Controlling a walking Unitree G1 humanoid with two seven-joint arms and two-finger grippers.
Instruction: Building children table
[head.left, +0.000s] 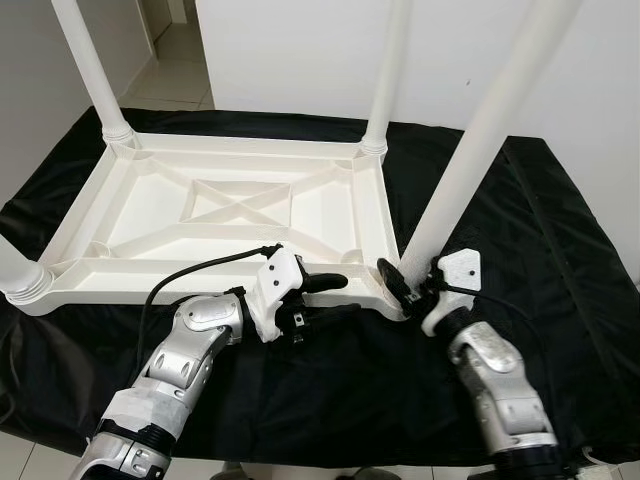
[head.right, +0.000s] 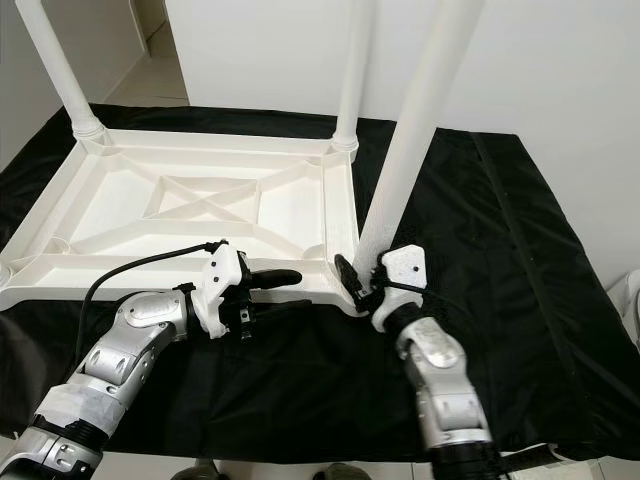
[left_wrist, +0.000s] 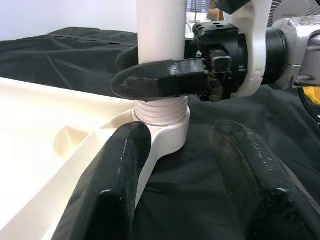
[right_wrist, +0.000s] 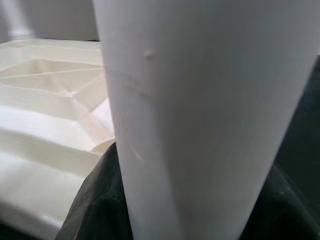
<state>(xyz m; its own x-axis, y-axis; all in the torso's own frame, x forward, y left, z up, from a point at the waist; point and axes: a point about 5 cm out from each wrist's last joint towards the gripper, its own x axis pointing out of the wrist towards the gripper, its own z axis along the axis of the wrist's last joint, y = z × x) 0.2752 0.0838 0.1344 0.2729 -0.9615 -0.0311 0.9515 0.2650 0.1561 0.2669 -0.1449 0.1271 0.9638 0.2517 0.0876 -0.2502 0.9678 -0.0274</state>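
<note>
An upturned white tabletop (head.left: 230, 215) lies on the black-draped bench (head.left: 560, 250), nearer its left edge, with white legs rising at its corners. The right end effector (head.left: 400, 283) is clamped around the base of the near-right leg (head.left: 470, 150), just above its threaded socket (left_wrist: 161, 112). The left end effector (head.left: 325, 295) rests spread apart at the tabletop's near rim, gripping nothing. No lettering is legible anywhere.
</note>
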